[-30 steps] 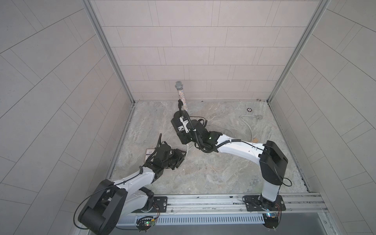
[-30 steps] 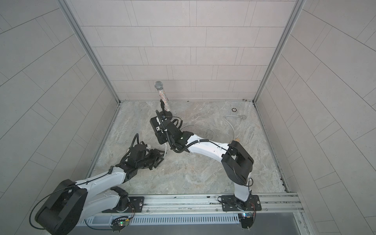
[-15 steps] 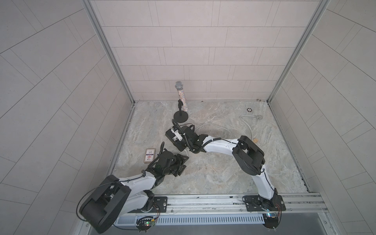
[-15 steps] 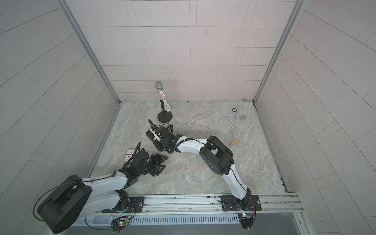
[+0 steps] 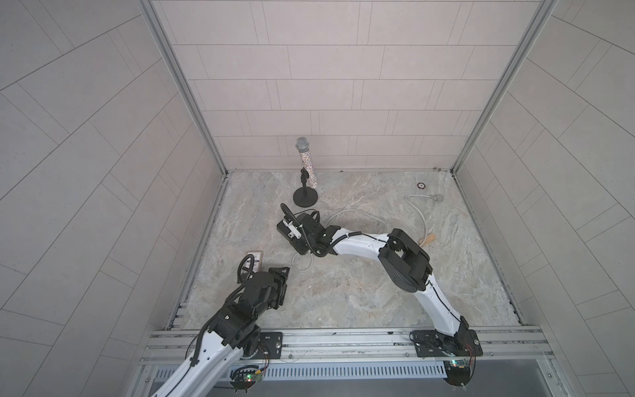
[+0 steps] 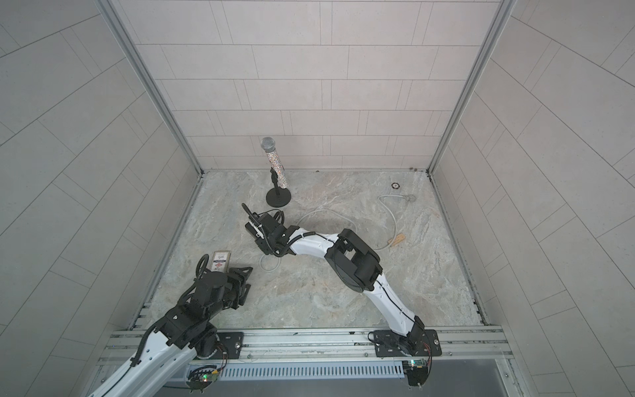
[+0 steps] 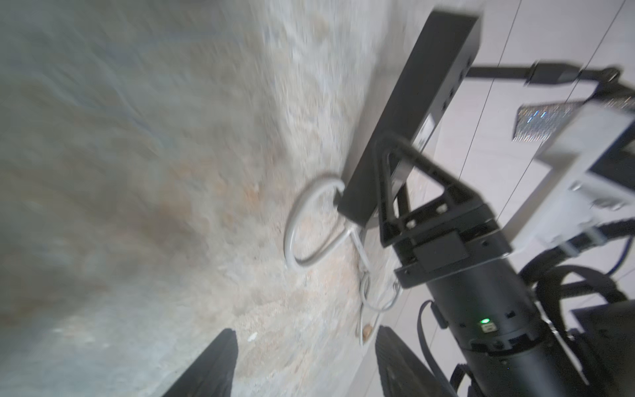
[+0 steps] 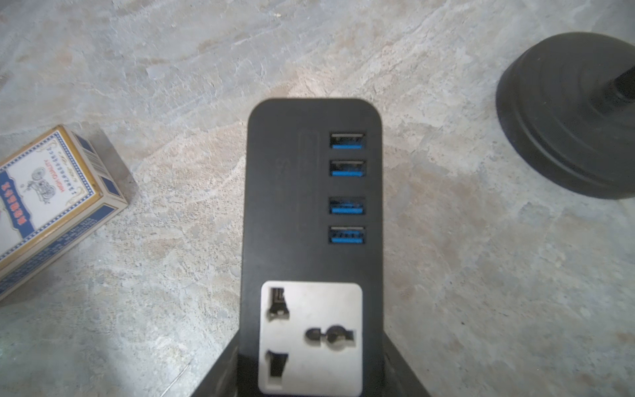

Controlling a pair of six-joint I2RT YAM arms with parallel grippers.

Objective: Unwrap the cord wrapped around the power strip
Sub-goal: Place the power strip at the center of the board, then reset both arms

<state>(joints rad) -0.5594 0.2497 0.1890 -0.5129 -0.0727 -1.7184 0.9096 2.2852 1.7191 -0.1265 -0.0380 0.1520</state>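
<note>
Marbled grey-beige tabletop (image 5: 343, 292), enclosed by pale tiled walls (image 5: 326, 86), as seen in both top views. The right gripper (image 8: 311, 357) was clamped on the power strip (image 8: 309, 192), with one finger against each long side beside the white socket. Four blue ports ran along the black face toward the upper centre of the right wrist view. In a top view the strip sat left of centre, just below the round base of the microphone stand (image 5: 305, 198), which carried a glittering microphone (image 5: 307, 161).

In the left wrist view the strip was tilted, its cord end lowest and close to the table. Whether that end touched the table could not be told. The cord (image 7: 292, 233) left that end and formed a small loop on the stone. In the top views a longer run curved across the centre and rose to the pale plug (image 5: 438, 197) at the upper right of the table.

The left gripper (image 7: 305, 331) hovered at the lower left, its jaws spread over bare stone, near the loop but apart from it. A printed card box (image 5: 255, 259) lay just beside it.
</note>
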